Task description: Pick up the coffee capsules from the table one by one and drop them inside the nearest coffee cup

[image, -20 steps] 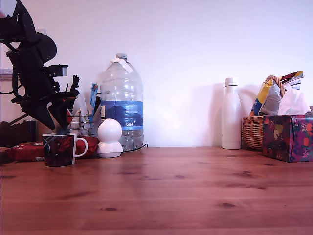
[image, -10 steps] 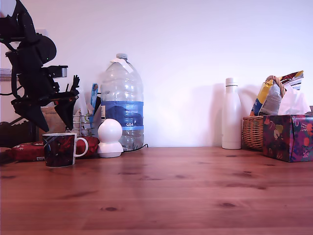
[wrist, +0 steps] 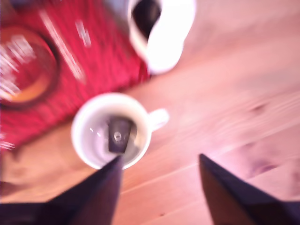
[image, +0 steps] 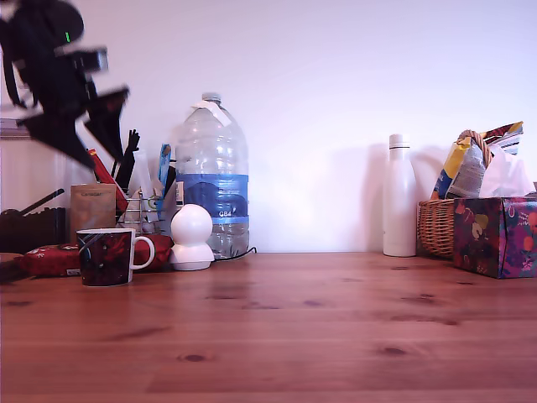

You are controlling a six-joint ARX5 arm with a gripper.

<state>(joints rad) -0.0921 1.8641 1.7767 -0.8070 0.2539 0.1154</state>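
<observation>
- The small mug with a dark black-and-red patterned outside, white rim and white loop handle point(image: 107, 257) point(wrist: 112, 136) stood upright on the broad reddish-brown wooden tabletop point(image: 302, 327) point(wrist: 234, 93) — at the exterior view's left.
- A dark coffee capsule point(wrist: 120, 135) lay inside the mug on its white bottom — blurred in the wrist view.

Plain white wall point(image: 336, 75) behind, evenly lit, perhaps by daylight.
</observation>
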